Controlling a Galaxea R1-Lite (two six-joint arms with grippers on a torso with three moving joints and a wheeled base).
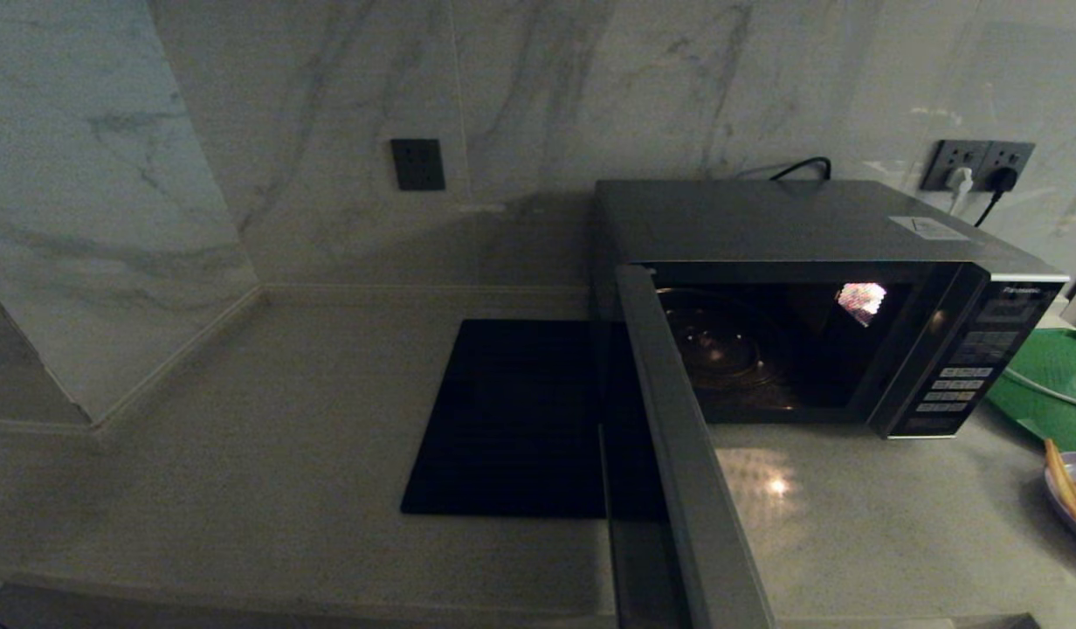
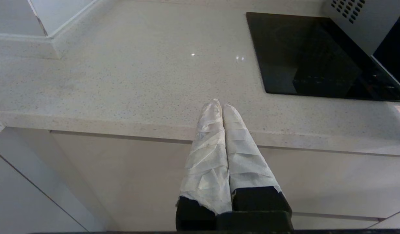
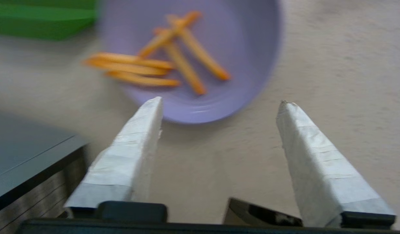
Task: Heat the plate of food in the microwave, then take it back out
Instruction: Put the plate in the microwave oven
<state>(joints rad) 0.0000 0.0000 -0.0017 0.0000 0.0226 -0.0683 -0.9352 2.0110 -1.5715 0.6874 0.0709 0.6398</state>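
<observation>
The silver-grey microwave (image 1: 817, 227) stands on the counter with its door (image 1: 686, 472) swung wide toward me; the lit cavity with its glass turntable (image 1: 721, 345) is empty. The lilac plate of fries (image 1: 1075, 494) rests on the counter at the far right edge of the head view. In the right wrist view the plate (image 3: 200, 97) lies just beyond my right gripper (image 3: 221, 102), which is open above bare counter and holds nothing. My left gripper (image 2: 218, 105) is shut and empty, hovering at the counter's front edge, left of the microwave. Neither gripper shows in the head view.
A flat black square mat (image 1: 512, 419) lies left of the microwave, partly behind the open door. A green tray (image 1: 1049, 384) sits at the right behind the plate. Marble walls close the back and left; power cables run to a socket (image 1: 979, 166).
</observation>
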